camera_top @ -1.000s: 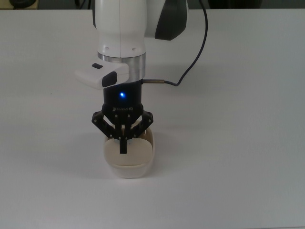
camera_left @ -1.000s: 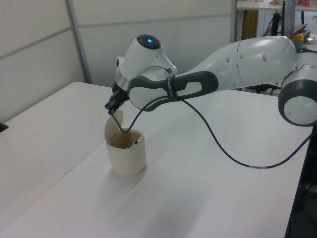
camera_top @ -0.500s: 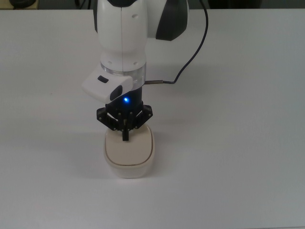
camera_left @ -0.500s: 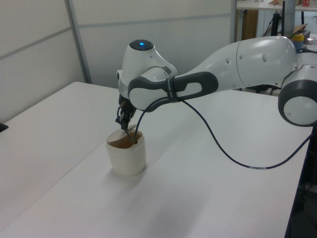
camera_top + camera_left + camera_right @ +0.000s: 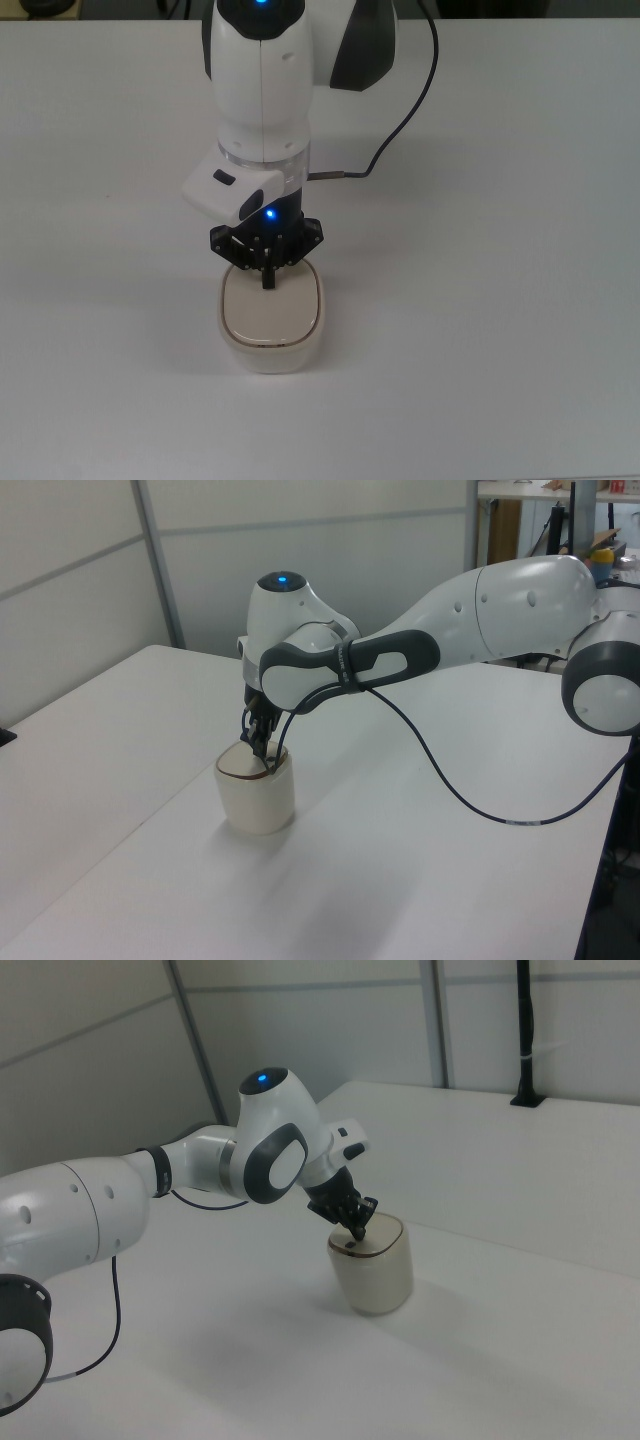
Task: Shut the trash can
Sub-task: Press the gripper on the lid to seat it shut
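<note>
The cream trash can (image 5: 271, 352) stands on the white table (image 5: 500, 300), also visible in the left view as the trash can (image 5: 256, 802) and in the right view as the trash can (image 5: 375, 1275). Its lid (image 5: 270, 312) lies flat over the opening, and a small black button (image 5: 349, 1246) shows near one edge. My gripper (image 5: 267, 279) points down at a slant with its tip touching the lid's far edge in the top view. The fingers are shut together with nothing between them. The gripper (image 5: 262, 752) and gripper (image 5: 358, 1228) sit right on top of the can.
A black cable (image 5: 402, 128) loops from my wrist toward the top view's upper right. The arm (image 5: 470, 610) reaches in from the left view's right. A black post (image 5: 523, 1030) stands at the table's far end in the right view.
The lid stood upright a second ago and now lies flat on the can. My gripper came down with it, pressing on it, and the wrist tilted.
</note>
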Motion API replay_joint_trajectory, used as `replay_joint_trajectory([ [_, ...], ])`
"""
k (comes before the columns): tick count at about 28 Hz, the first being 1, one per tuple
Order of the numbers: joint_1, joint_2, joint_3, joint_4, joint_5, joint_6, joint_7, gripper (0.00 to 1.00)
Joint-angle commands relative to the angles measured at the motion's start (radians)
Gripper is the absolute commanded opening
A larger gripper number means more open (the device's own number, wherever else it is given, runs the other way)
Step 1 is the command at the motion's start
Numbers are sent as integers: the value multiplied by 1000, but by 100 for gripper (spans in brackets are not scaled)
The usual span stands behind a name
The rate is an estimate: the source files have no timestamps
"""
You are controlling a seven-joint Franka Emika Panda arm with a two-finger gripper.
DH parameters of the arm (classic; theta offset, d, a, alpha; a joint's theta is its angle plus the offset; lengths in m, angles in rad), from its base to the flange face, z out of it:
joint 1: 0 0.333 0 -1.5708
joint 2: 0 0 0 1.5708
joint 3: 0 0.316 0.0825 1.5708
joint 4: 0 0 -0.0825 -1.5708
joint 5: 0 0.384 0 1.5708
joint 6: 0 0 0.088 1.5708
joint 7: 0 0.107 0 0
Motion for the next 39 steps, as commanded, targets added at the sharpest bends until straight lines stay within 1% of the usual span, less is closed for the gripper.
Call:
replay_joint_trajectory([
  [1,6,-4,9,-32,11,-18,-37,0],
  [21,4,-3,9,-46,9,-17,-37,0],
  [25,3,-18,9,-38,18,-18,-27,0],
  [26,3,-23,9,-37,23,-20,-24,2],
  [28,-2,-42,7,-35,41,-22,-19,11],
  [29,-5,-62,4,-37,53,-25,-10,22],
  [30,-5,-72,3,-37,55,-34,-4,32],
  [31,-5,-81,0,-35,55,-52,2,45],
  [33,-7,-99,-4,-34,54,-97,15,77],
  [34,-7,-110,-5,-34,54,-118,18,87],
  [35,-11,-137,-13,-34,52,-155,29,100],
  [39,-16,-191,-27,-34,41,-258,26,100],
])
